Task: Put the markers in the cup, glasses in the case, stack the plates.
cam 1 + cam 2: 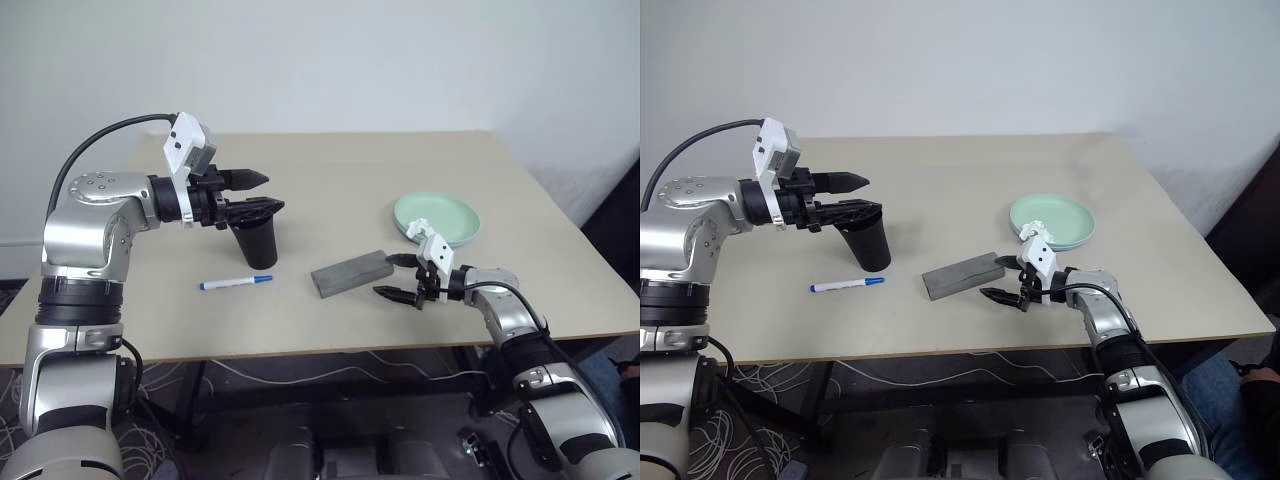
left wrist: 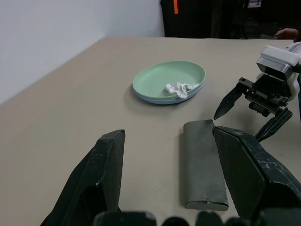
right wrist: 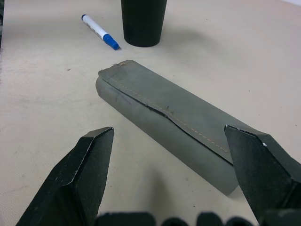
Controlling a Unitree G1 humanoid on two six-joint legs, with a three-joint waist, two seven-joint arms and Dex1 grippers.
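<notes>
A plain white wall backs the beige table [image 1: 330,170]. My left gripper [image 1: 262,193] hangs above the black cup [image 1: 258,243] with its jaws apart and empty; whether a marker already stands inside I cannot tell. The blue-capped marker [image 1: 234,283] lies toward the near edge, just in front of the cup. My right gripper [image 1: 396,277] waits wide open at one end of the closed grey case [image 1: 349,273]. The green plate sits on the blue one [image 1: 437,219] toward the table's right edge, something white and crumpled [image 2: 180,88] on top. Next, I judge, comes that marker: descend across its barrel, pinch mid-length, then tip it upright over the cup's rim.
</notes>
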